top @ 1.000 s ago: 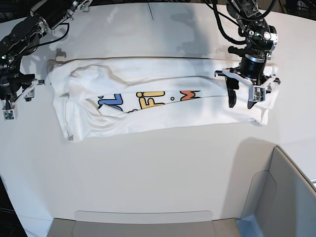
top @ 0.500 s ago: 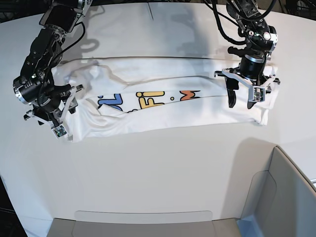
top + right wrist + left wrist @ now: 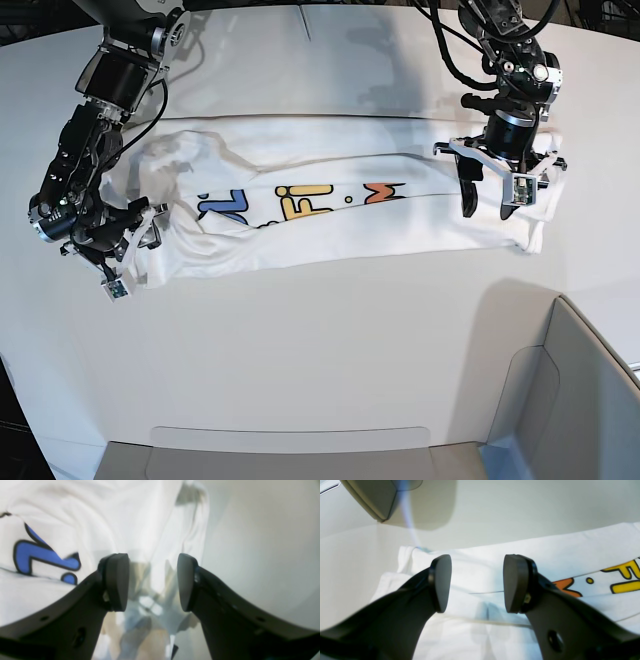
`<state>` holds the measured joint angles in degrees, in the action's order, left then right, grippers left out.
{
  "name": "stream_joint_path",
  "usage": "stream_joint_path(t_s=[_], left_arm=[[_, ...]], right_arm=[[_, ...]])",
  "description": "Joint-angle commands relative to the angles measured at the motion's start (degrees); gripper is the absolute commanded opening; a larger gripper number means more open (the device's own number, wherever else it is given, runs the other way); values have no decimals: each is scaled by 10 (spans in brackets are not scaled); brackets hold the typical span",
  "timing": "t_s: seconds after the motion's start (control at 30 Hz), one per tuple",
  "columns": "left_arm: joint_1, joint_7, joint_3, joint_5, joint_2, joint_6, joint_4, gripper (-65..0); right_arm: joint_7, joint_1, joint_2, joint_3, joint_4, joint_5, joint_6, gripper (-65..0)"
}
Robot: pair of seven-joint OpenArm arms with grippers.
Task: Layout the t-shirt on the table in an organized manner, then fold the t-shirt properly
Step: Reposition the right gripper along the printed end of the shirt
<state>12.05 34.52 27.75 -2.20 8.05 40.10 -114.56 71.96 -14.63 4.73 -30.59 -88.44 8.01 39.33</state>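
The white t-shirt (image 3: 330, 215) lies as a long folded band across the table (image 3: 320, 340), its blue, yellow and orange letters facing up. My left gripper (image 3: 492, 208) hangs open over the shirt's right end. In the left wrist view its fingers (image 3: 442, 582) stand apart above white cloth (image 3: 570, 552), with nothing between them. My right gripper (image 3: 135, 255) is open at the shirt's left end, near the front corner. In the right wrist view the right gripper (image 3: 152, 582) frames rumpled cloth (image 3: 112, 517) beside a blue letter (image 3: 37, 555).
A grey-white bin (image 3: 570, 400) stands at the front right, and its corner (image 3: 370, 497) shows in the left wrist view. Another low rim (image 3: 290, 440) runs along the front edge. Black cables (image 3: 450, 60) hang behind the left arm.
My right arm has swung in from the table's left edge onto the shirt's left end, then lower toward its front corner. The left arm and shirt have not moved.
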Motion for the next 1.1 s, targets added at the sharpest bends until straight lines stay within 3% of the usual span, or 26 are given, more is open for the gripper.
stream_joint_path(t_s=[0.0, 0.23, 0.47, 0.57, 0.77, 1.07], left_arm=[[-4, -13, -2, -9, 0, -1, -9, -332], [-4, -13, -2, -9, 0, -1, -9, -332], [-4, -13, -1, -9, 0, -1, -9, -332], [-4, -13, -2, -9, 0, -1, -9, -332], [-4, -13, -2, -9, 0, -1, -9, -332], [-4, -13, -1, -9, 0, -1, -8, -332]], right_arm=[[-9, -14, 12, -1, 6, -1, 7, -354], [-64, -33, 15, -1, 102, -1, 7, -354], [-68, -33, 18, 22, 110, -1, 7, -356], [-68, -33, 18, 37, 107, -1, 7, -409], [-65, -33, 17, 34, 107, -1, 7, -650], [-57, -13, 17, 34, 37, 0, 7, -650]])
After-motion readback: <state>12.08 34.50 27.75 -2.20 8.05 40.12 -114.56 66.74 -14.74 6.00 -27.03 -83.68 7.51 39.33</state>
